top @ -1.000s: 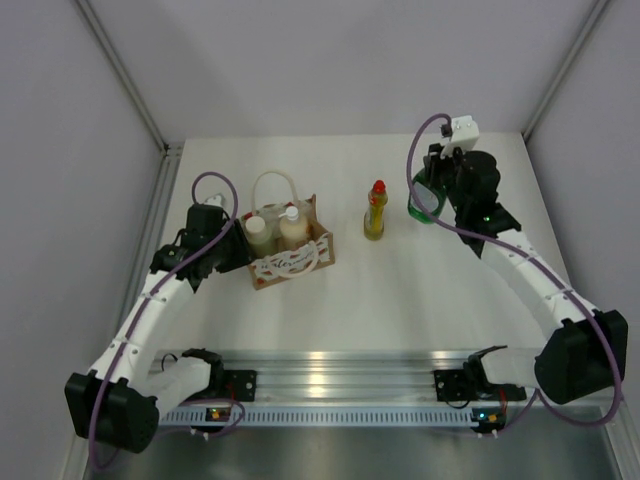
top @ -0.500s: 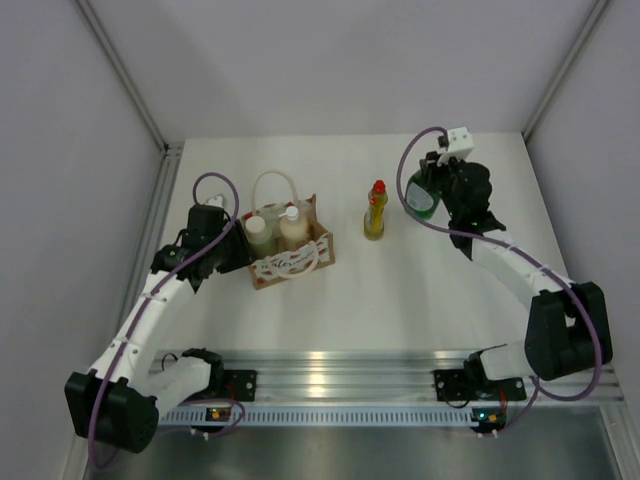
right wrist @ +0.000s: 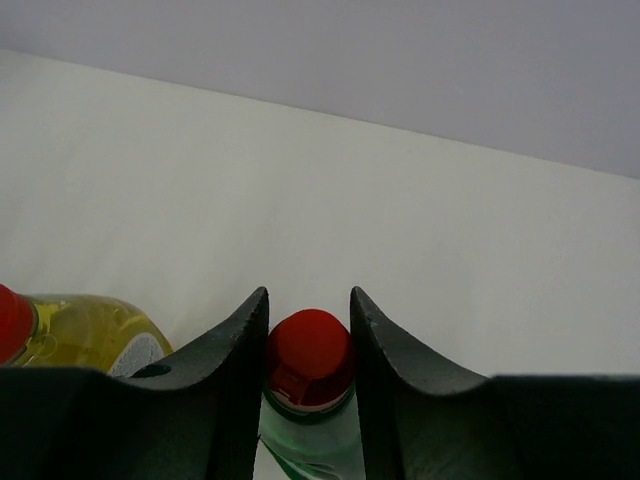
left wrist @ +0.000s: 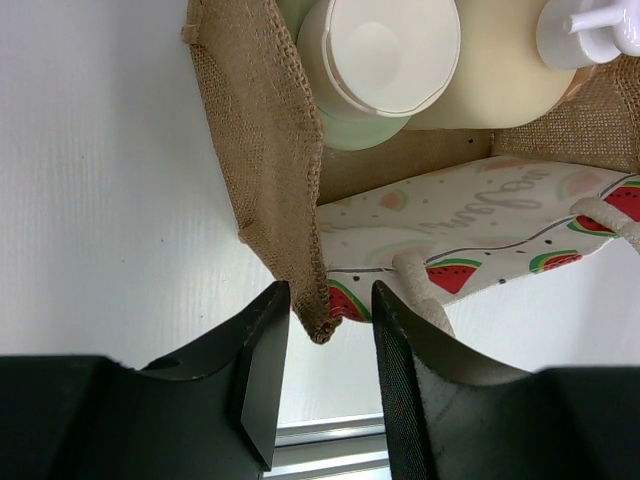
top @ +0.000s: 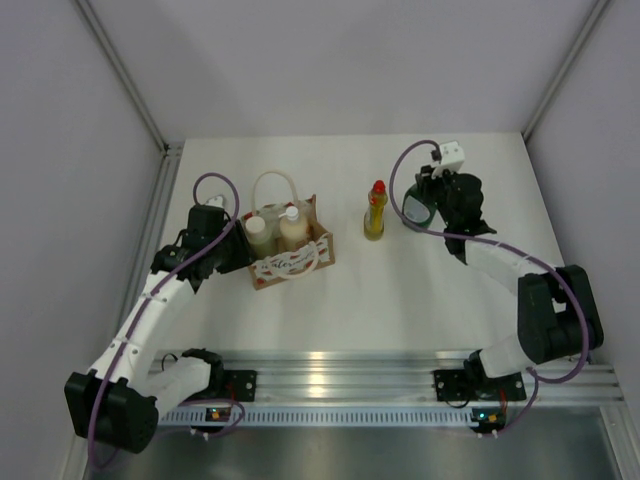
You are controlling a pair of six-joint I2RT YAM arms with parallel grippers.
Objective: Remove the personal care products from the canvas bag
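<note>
The canvas bag (top: 290, 258) stands left of centre and holds the pale olive-grey cylinder (top: 259, 232) and the cream pump bottle (top: 292, 227). In the left wrist view the bag (left wrist: 262, 150), the cylinder's white cap (left wrist: 380, 50) and the pump bottle (left wrist: 505, 65) show from above. My left gripper (top: 237, 252) is open, its jaws astride the bag's left wall corner (left wrist: 329, 292). The slim yellow bottle (top: 376, 213) stands on the table. My right gripper (top: 424, 196) is shut on the dark green bottle (top: 415, 208), its fingers pressed on the red cap (right wrist: 308, 350), just right of the yellow bottle (right wrist: 85, 330).
The bag's looped cream handle (top: 272, 185) arches over its back side. Grey walls (top: 110, 120) close in the white table on the left, back and right. An aluminium rail (top: 340, 380) runs along the near edge.
My right gripper has moved left and toward the near side with the dark green bottle, closer to the yellow bottle. The left arm and the bag have not moved.
</note>
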